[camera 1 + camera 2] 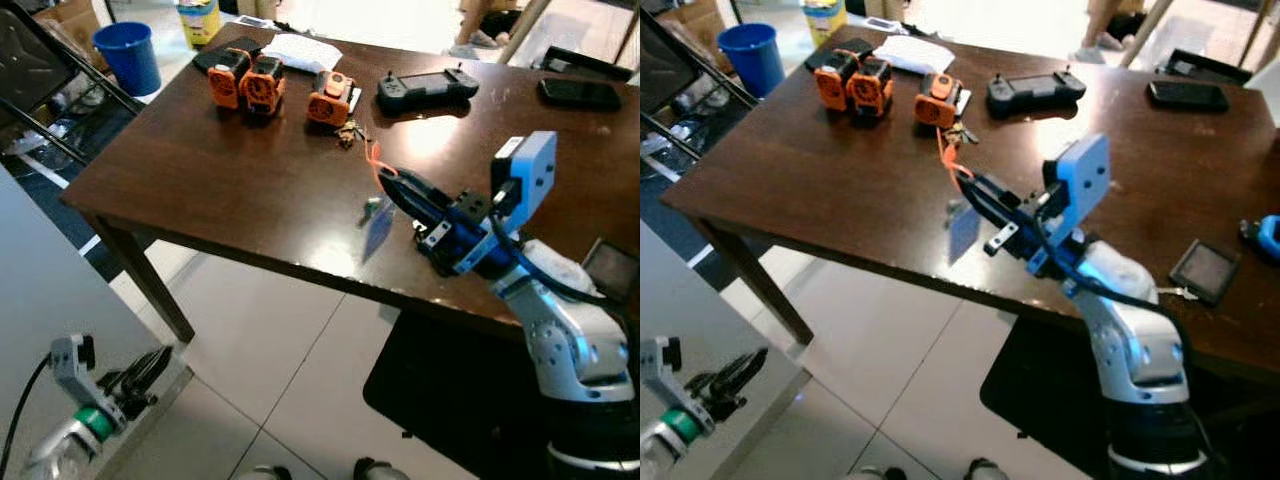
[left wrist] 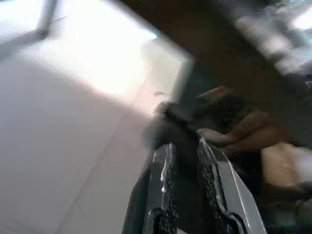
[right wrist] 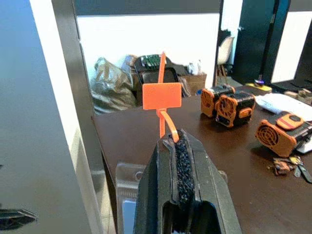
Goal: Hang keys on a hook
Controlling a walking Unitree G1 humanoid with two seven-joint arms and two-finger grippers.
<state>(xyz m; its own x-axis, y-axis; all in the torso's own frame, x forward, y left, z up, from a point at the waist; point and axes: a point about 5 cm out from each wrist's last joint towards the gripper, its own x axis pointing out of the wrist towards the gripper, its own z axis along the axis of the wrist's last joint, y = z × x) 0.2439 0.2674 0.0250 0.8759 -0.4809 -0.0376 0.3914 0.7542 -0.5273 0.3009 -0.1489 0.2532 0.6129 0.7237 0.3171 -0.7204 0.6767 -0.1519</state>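
Nearest, right end effector (image 3: 181, 146) clamped together on the orange strap of the keys (image 1: 378, 212), tag upright just beyond its tips, above the table (image 1: 200, 170). Best kept pinched and level while seeking a hook. Forearm raised, reaching forward. Left end effector (image 1: 150, 368) together, moving.

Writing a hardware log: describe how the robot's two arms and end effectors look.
Right arm: silver segments, blue wrist joint, black cable, light-blue camera block. Its end effector has long black fingers with rough inner pads. Left arm: silver, green band, black cable; its end effector is black too.
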